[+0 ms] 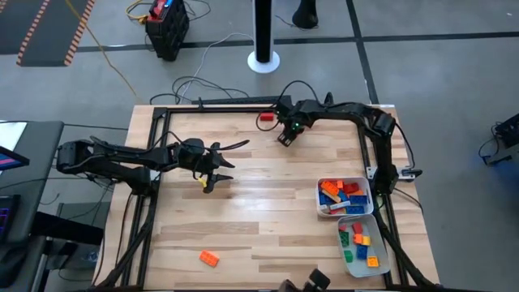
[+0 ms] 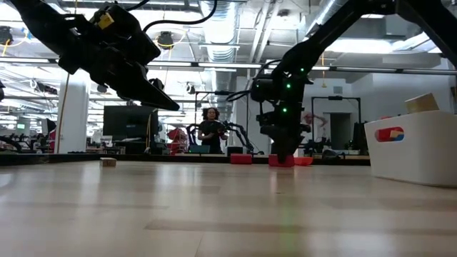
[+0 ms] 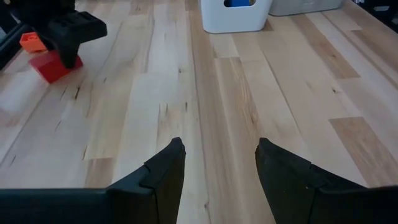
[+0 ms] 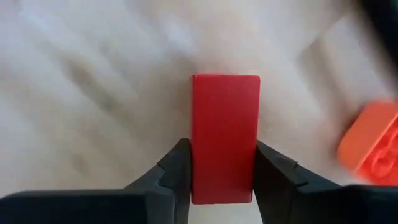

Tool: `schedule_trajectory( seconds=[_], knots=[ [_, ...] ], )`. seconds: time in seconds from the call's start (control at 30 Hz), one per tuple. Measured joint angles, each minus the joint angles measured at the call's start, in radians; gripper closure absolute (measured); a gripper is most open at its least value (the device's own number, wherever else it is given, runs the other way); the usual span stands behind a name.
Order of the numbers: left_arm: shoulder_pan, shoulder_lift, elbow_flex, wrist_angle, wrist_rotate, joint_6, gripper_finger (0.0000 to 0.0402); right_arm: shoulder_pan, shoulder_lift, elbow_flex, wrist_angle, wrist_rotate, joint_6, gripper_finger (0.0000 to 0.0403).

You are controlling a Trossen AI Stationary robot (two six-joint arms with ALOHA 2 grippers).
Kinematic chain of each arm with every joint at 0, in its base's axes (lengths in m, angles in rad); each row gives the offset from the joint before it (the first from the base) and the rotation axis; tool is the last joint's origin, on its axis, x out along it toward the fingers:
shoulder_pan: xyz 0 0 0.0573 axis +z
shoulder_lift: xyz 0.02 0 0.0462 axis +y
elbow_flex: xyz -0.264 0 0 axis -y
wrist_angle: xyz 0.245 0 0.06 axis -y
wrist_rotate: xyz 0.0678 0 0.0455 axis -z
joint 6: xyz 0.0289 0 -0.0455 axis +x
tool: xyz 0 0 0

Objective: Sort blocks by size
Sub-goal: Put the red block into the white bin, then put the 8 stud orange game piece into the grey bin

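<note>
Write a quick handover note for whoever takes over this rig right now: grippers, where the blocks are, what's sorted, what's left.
Right gripper: down at the far edge of the table, jaws closed on a red block; an orange block lies beside it.
Left gripper: open, empty, hovering left of centre.
Done: both trays, far one and near one, hold mixed-colour blocks at the right edge.
Left: the red block, the orange one beside it, another orange block at the near edge.
</note>
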Motion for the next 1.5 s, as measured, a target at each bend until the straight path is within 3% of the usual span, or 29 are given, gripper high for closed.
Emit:
schedule_trajectory(
  seconds=[0.1,0.23,0.37,0.7,0.97,1.13,1.5],
  knots=[
    [0.0,0.0,0.0,0.0,-0.001,-0.004,0.0217,0.016,-0.002,0.004,-0.052,-0.006,0.005,0.025],
    [0.0,0.0,0.0,-0.006,-0.002,-0.011,0.0217,0.074,-0.019,0.046,-0.252,-0.02,0.034,0.025],
    [0.0,0.0,0.0,-0.024,-0.002,-0.011,0.0217,0.171,-0.124,0.066,-0.349,-0.014,0.07,0.025],
    [-0.007,0.0,0.001,-0.055,-0.002,-0.035,0.0217,0.435,-0.381,0.053,-0.711,0.018,0.436,0.025],
    [-0.059,0.0,0.001,-0.055,-0.002,-0.059,0.0217,0.571,-0.544,-0.138,-0.75,0.018,0.77,0.025],
    [-0.08,0.0,0.001,-0.055,-0.001,-0.064,0.0217,0.649,-0.612,-0.283,-0.752,-0.06,0.91,0.025],
    [-0.08,0.0,0.001,-0.045,-0.021,-0.063,0.0217,0.809,-0.666,-0.415,-0.749,-0.064,1.092,0.0164]
  ],
)
